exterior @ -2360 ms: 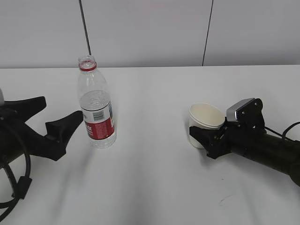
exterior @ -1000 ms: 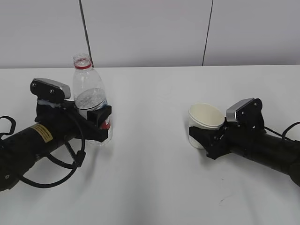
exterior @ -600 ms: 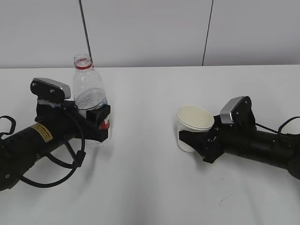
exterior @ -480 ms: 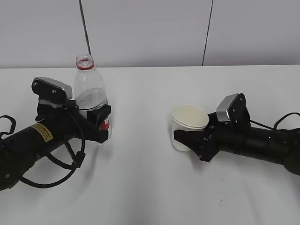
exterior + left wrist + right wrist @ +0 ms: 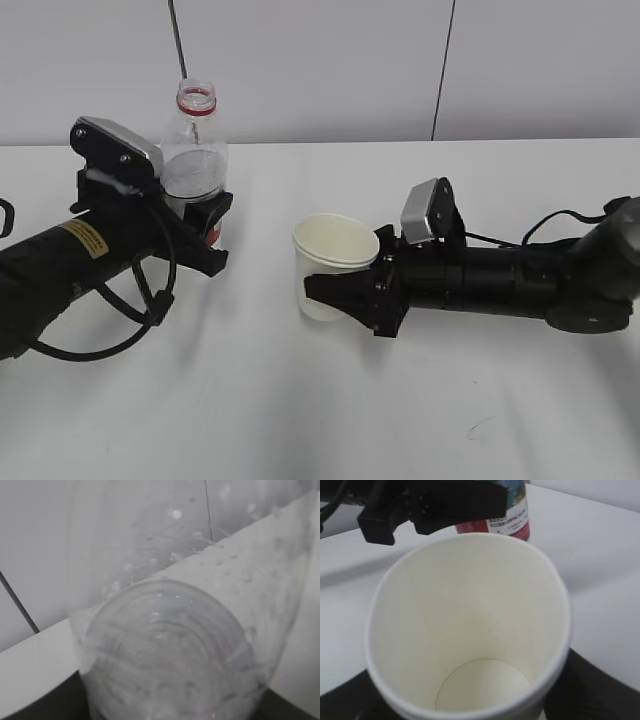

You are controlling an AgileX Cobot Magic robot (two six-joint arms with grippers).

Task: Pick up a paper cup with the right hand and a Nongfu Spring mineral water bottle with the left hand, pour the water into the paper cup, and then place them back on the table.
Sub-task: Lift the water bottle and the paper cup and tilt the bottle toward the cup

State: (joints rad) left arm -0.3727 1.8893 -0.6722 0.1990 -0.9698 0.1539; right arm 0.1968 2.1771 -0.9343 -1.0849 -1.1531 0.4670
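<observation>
The Nongfu Spring bottle [image 5: 194,155] is clear, capless, with a red neck ring and some water low inside. My left gripper [image 5: 200,225] is shut on its labelled lower body and holds it upright above the table [image 5: 300,410]. The bottle fills the left wrist view [image 5: 170,650], with dark jaws at the bottom corners. The white paper cup [image 5: 335,262] is upright and empty near the table's middle, and my right gripper [image 5: 345,278] is shut on its lower wall. The right wrist view looks into the cup [image 5: 470,620], with the bottle's red label [image 5: 507,520] behind it.
A small dark scuff [image 5: 480,428] marks the table at the front right. Black cables [image 5: 130,320] loop under the left arm and trail behind the right arm [image 5: 520,235]. A grey wall with dark vertical lines [image 5: 443,70] stands behind the table.
My left gripper closed on the bottle and has lifted it. My right gripper has carried the cup leftwards from the right side to near the middle of the table.
</observation>
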